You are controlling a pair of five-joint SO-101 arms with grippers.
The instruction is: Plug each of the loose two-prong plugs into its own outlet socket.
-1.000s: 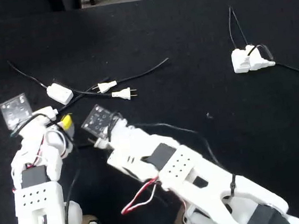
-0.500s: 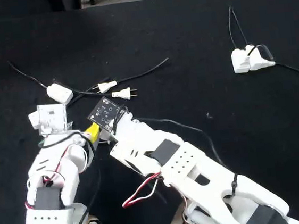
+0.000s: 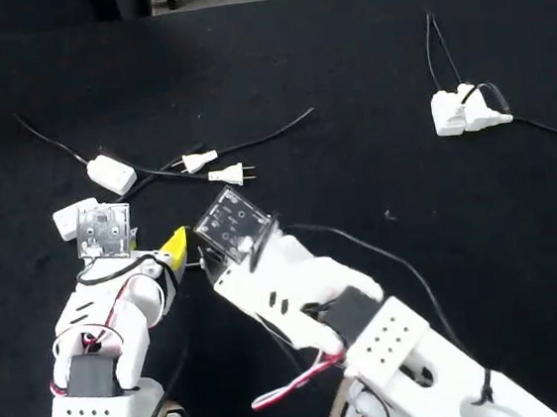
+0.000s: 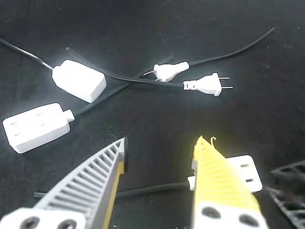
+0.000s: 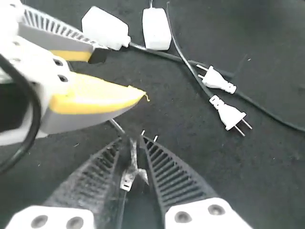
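The right tool [image 5: 134, 140] is shut, with no plug in its grip. The left tool [image 4: 161, 139] hangs released beside an outlet socket [image 4: 245, 174] on the worktop [image 4: 143, 28], probably to steady it.

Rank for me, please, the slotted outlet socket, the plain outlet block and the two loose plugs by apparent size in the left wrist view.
1. The slotted outlet socket, though nearness to the camera may flatter it.
2. The plain outlet block.
3. The plug with prongs clear and the neighbouring plug: bodies look alike, so unranked.
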